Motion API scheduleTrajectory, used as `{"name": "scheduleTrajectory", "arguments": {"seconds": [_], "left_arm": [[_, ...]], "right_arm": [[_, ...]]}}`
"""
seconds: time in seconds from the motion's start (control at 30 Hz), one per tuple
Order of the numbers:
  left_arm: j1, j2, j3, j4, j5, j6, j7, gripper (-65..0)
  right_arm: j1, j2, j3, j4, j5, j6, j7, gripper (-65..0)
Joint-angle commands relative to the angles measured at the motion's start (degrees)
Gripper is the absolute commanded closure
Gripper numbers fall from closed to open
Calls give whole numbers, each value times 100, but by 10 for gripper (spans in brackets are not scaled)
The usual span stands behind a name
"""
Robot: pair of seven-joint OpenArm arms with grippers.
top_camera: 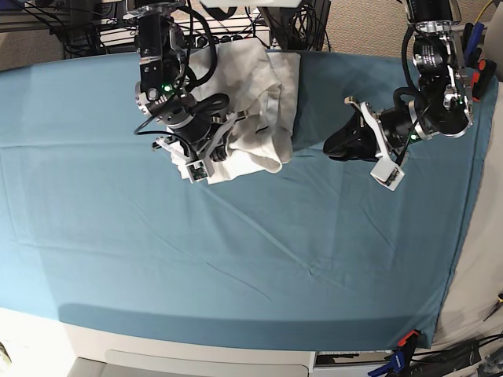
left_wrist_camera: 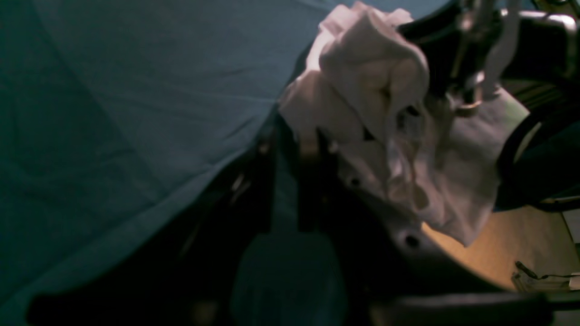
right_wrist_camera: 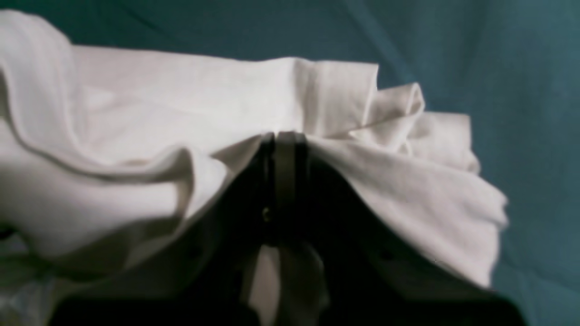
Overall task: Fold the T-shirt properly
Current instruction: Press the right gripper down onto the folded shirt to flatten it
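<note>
The white T-shirt (top_camera: 263,86) lies bunched and wrinkled on the teal cloth at the back of the table. My right gripper (top_camera: 228,149) is at its near edge. In the right wrist view the gripper (right_wrist_camera: 285,136) is shut on a fold of the T-shirt (right_wrist_camera: 181,104), which drapes to both sides of the fingers. My left gripper (top_camera: 334,145) hovers over bare teal cloth to the right of the shirt, apart from it. In the left wrist view its dark fingers (left_wrist_camera: 290,140) stand a little apart and hold nothing. The T-shirt (left_wrist_camera: 371,77) and the other arm show beyond them.
A large teal cloth (top_camera: 236,251) covers the whole table. Cables and equipment (top_camera: 102,23) stand behind the back edge. Clamps (top_camera: 405,339) hold the cloth at the front right corner. Beige floor (left_wrist_camera: 521,240) shows past the table edge.
</note>
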Motion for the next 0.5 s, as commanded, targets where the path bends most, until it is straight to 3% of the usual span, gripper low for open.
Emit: {"name": "scheduleTrajectory", "arguments": {"seconds": [0.0, 0.47], "left_arm": [[-63, -48, -22, 105, -120, -44, -146, -102], [-61, -48, -22, 105, -83, -44, -149, -102]], "right_arm": [[46, -13, -11, 249, 61, 26, 94, 0], [-422, -20, -28, 997, 457, 28, 144, 0]]}}
